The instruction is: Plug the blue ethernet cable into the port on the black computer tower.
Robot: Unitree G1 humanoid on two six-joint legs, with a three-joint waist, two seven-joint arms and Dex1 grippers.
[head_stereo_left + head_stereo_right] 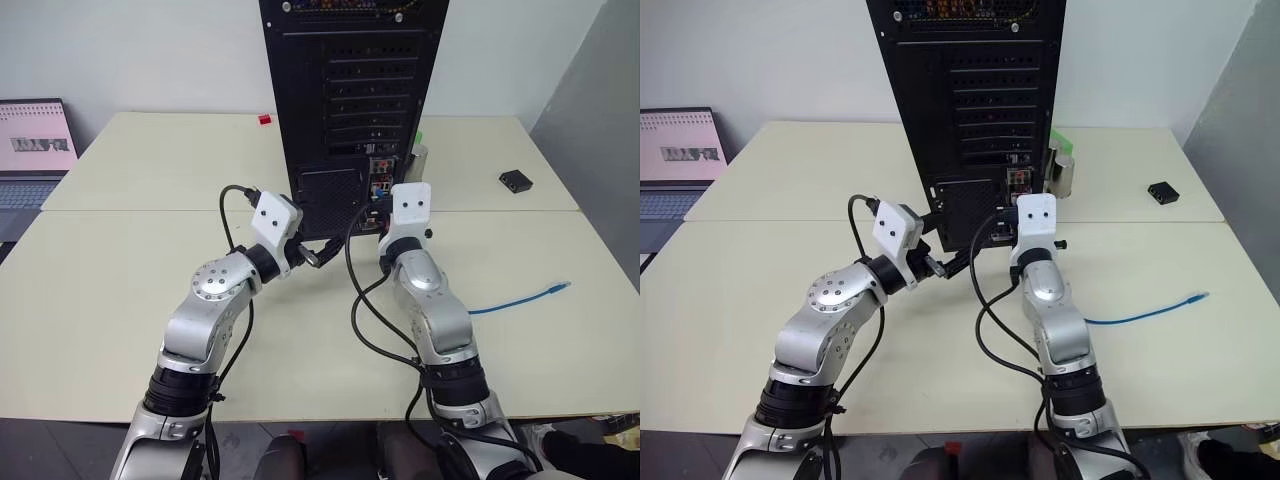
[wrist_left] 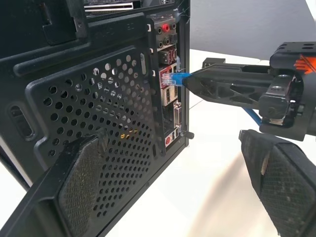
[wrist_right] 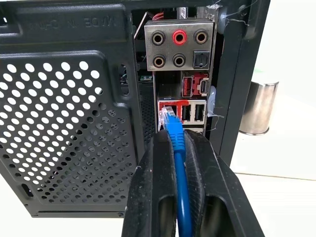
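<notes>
tower (image 1: 340,100) stands at table's (image 1: 150,290) far middle, rear face toward the robot | laptop (image 1: 30,160) far left | small box (image 1: 516,181) far right | can (image 1: 1064,172) just right of tower | cable (image 1: 520,300) trails across table on right, plug end (image 3: 169,118) at tower's port cluster (image 3: 180,106)

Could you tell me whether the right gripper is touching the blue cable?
Touching: the right wrist view shows the right gripper shut on the blue cable.

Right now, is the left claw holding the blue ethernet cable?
No, the right claw pinches the blue ethernet cable at the black computer tower; the left claw stands open.
</notes>
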